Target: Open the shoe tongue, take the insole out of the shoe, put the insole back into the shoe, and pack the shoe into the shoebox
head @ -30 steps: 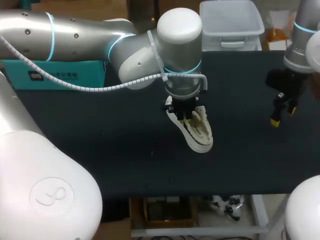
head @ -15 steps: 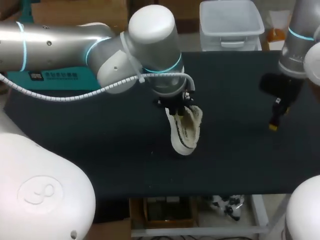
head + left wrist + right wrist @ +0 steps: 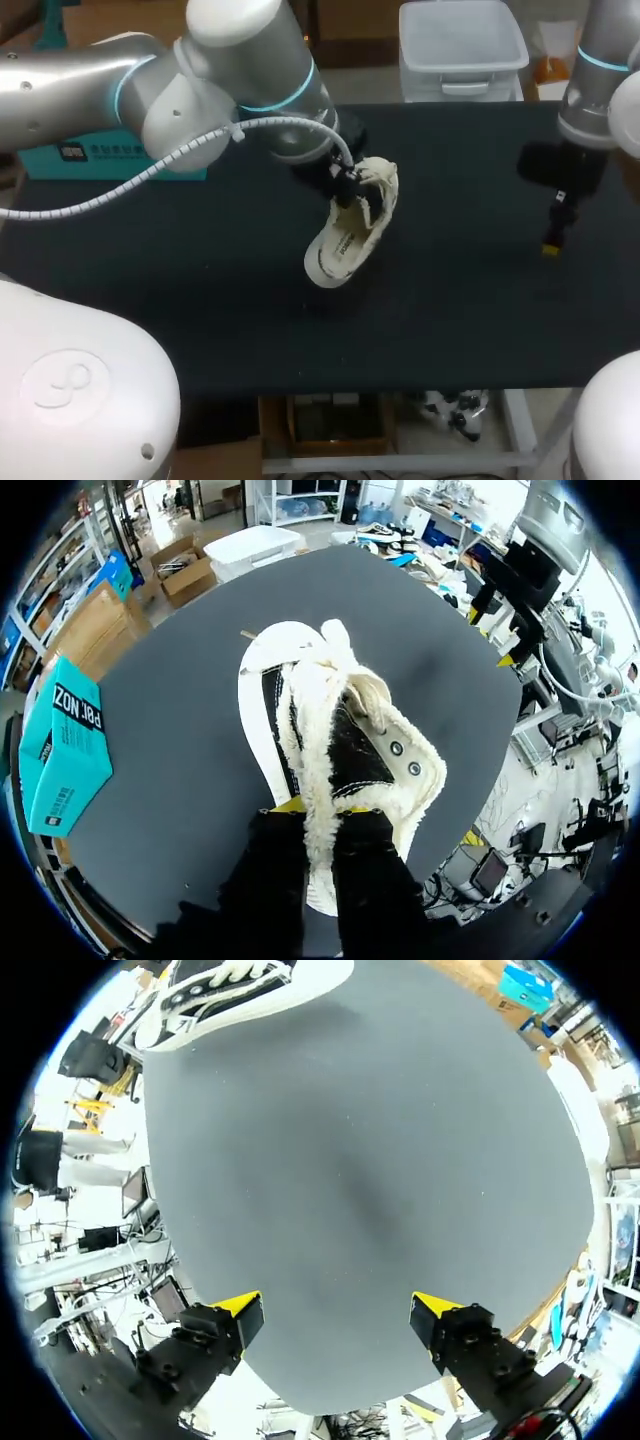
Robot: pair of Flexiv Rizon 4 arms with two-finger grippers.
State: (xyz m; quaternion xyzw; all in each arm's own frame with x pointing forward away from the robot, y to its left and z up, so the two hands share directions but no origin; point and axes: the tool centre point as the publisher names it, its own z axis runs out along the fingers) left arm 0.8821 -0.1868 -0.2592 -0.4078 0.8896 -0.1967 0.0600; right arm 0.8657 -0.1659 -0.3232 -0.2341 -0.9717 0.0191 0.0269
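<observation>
Your left gripper (image 3: 318, 812) clamps the shoe (image 3: 330, 720) by its fleecy collar; carry it level toward the shoebox (image 3: 65, 745) off to its side. Your right gripper (image 3: 335, 1315) hangs spread, empty.

L arm (image 3: 150, 80) comes in from left to mid-table, wrist angled down. L gripper (image 3: 318, 810) clamps shoe (image 3: 300, 680) collar from both sides. R arm (image 3: 590, 90) at right edge; R gripper (image 3: 335, 1312) points down, fingers wide apart, holding nothing.
</observation>
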